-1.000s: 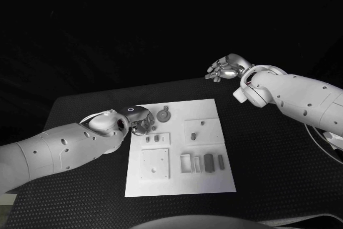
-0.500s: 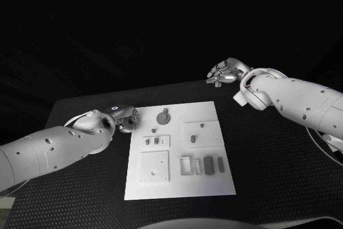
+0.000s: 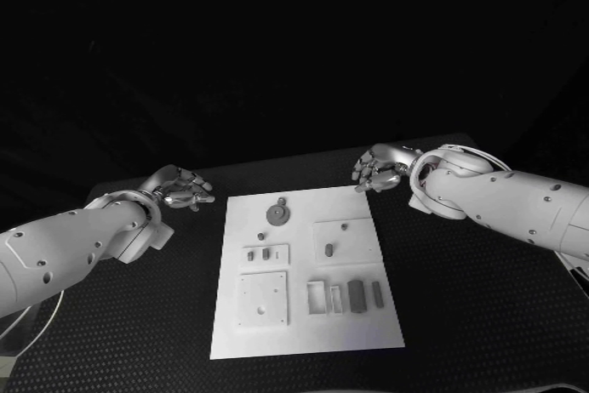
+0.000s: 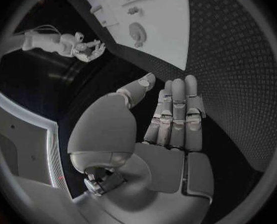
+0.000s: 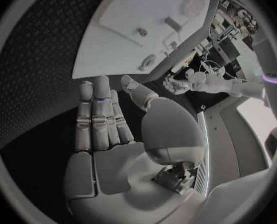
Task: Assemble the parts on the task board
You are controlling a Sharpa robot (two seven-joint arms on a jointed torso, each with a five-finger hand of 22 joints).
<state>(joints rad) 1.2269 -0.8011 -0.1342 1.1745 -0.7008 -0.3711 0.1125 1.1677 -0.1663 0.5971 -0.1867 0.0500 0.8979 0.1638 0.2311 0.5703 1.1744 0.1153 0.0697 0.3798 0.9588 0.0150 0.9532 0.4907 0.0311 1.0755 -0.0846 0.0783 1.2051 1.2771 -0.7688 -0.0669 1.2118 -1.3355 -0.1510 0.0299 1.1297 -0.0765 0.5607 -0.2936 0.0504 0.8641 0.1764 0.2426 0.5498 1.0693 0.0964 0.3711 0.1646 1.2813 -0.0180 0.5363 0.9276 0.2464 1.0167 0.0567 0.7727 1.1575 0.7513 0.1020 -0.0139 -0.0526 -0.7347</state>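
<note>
White and flat, the task board [image 3: 307, 274] is lying in the middle of the black desk [image 3: 466, 308], with its long sides running from the desk's far edge toward the near edge. Small grey parts are sitting on it: a round disc part [image 3: 280, 213] near the board's far end, a pair of small pegs [image 3: 258, 255] on a rectangular plate below it, two short pegs on the rectangular plate toward the board's right side, and a row of slim bar parts [image 3: 356, 295] toward the near right corner of the board. A larger square plate [image 3: 264, 298] is lying at the near left of the board.

The left hand [image 3: 182, 189] is hovering over the desk just off the board's far left corner, apart from the board. In the left wrist view this hand [image 4: 172, 119] is showing a flat palm with its fingers straight and side by side and the thumb out to one side; it is released and holding nothing.

The right hand [image 3: 380, 169] is hanging over the desk just beyond the board's far right corner, not touching the board. In the right wrist view this hand [image 5: 104, 117] is likewise flat, fingers extended together and thumb angled away, released with nothing in it.

Both white arms are reaching in from the desk's left and right sides, one on each side of the board.
</note>
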